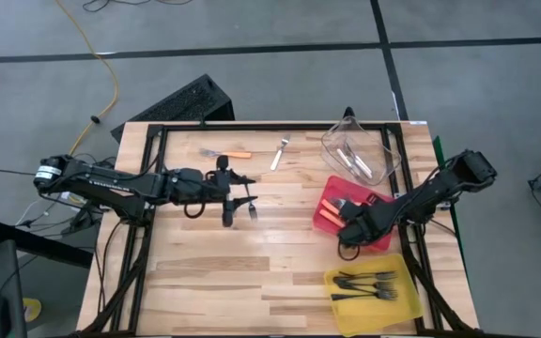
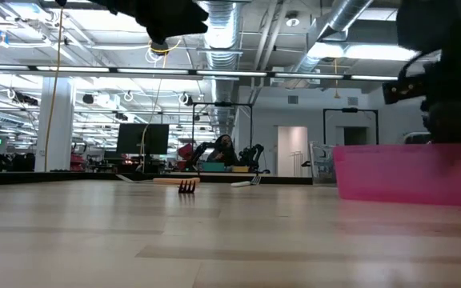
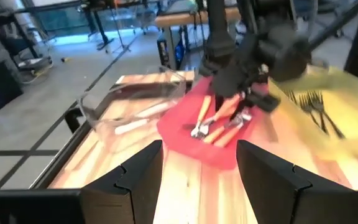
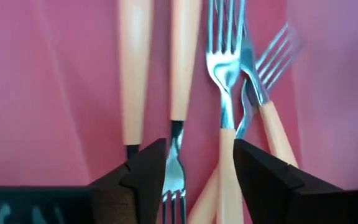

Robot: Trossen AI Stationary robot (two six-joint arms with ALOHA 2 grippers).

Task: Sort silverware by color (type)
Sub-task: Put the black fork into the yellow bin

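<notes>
The right gripper (image 1: 349,231) hangs over the bin (image 1: 379,238) that holds the metal-headed forks (image 4: 222,99), which lie directly under its spread fingers (image 4: 263,180); beyond that bin, toward the table's far edge, stands a second bin (image 1: 332,144) with more forks (image 1: 357,163) in it, and on the near side a third bin (image 1: 408,302) with a further group of forks (image 1: 369,284). The left gripper (image 1: 252,200) hovers over a fork on the table (image 1: 205,272) near its middle, well apart from the three bins, which stand ahead of its fingers (image 3: 135,180). Two loose forks lie on the table to the far side of the left gripper, one (image 1: 225,153) nearer the left arm and the other (image 1: 279,153) nearer the bins.
</notes>
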